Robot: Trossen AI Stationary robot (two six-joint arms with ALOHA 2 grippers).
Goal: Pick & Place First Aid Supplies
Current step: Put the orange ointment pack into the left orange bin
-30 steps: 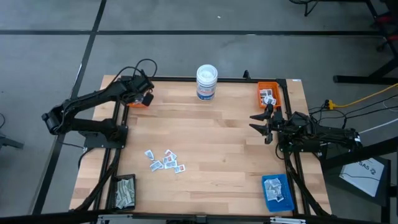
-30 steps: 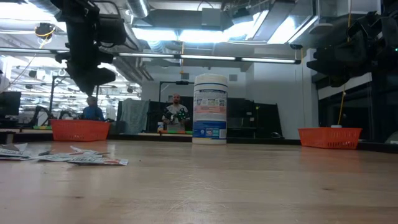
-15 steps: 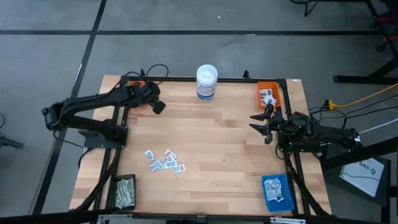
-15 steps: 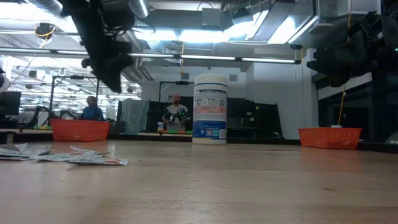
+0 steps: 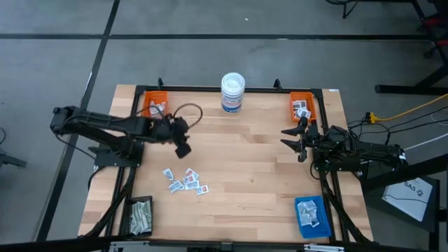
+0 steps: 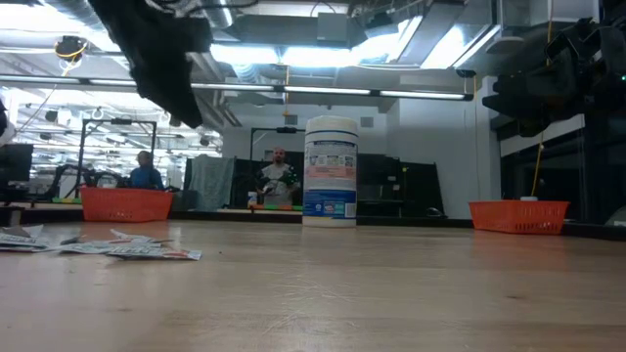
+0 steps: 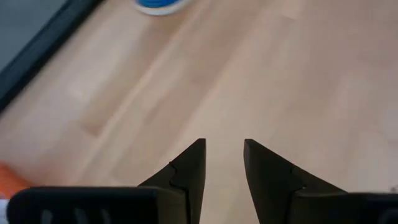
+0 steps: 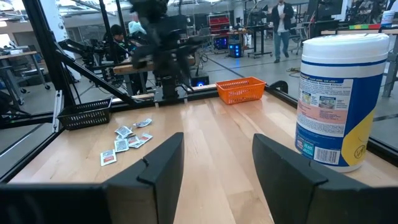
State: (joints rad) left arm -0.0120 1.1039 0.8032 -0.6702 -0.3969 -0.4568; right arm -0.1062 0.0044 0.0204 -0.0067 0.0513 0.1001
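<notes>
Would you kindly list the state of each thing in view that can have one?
Left gripper: open, empty, above bare wood.
Right gripper: open, empty.
Tub: upright, lid on.
Loose packets: scattered flat on the table.
Left orange tray: holds packets.
Right orange tray: holds packets.
Blue tray: holds packets.

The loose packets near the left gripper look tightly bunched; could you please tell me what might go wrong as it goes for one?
1. The packets lie flat, some overlapping, so the left gripper, jaws open and empty above bare wood, may lift two or none.
2. A low sweep could scatter them across the table.
3. The right gripper waits open near the orange tray; little risk there.
</notes>
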